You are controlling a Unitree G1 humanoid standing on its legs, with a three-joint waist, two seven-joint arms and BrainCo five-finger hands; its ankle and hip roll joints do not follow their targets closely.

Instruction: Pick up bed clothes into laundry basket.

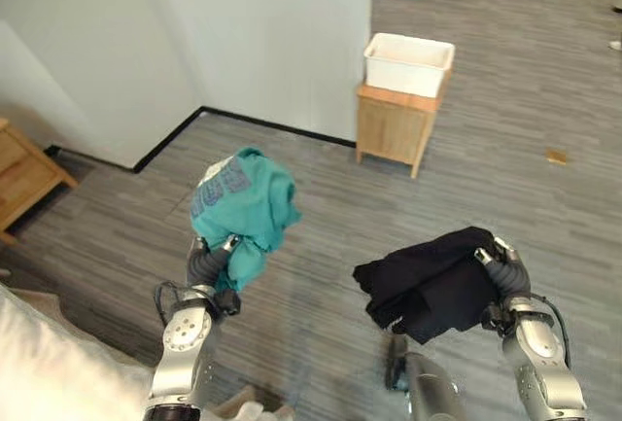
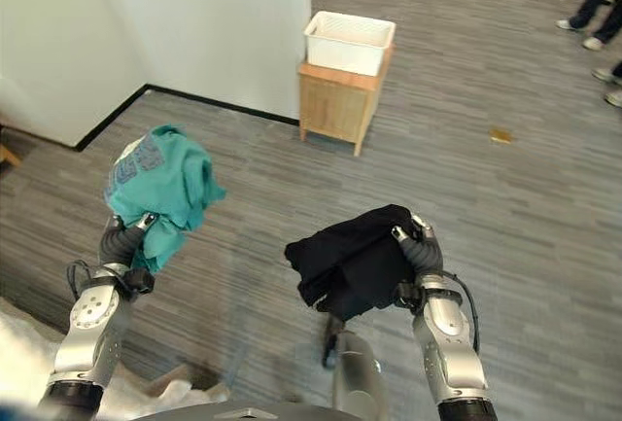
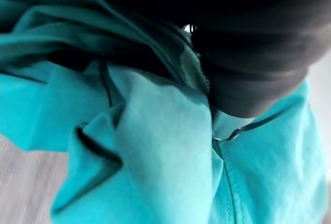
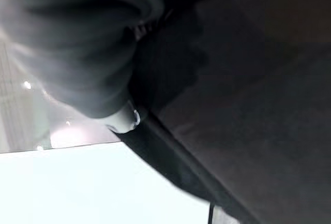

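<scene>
Over the grey plank floor (image 1: pixel 321 207), the left hand (image 1: pixel 212 258) is gripping a bunched teal garment (image 1: pixel 243 202), fingers curled into the cloth and holding it raised. To the right, the right hand (image 1: pixel 501 263) is clutching a crumpled black garment (image 1: pixel 432 283), which is hanging off to its inner side. Farther ahead, a white laundry basket (image 1: pixel 408 63) is sitting on a small wooden stand (image 1: pixel 397 124) beside the white wall (image 1: pixel 243 32)

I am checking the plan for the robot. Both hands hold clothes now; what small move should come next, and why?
Probably step forward toward the white basket on the wooden stand. The left hand grips the teal garment and the right hand the black garment, yet the basket stands far ahead across the floor.
</scene>
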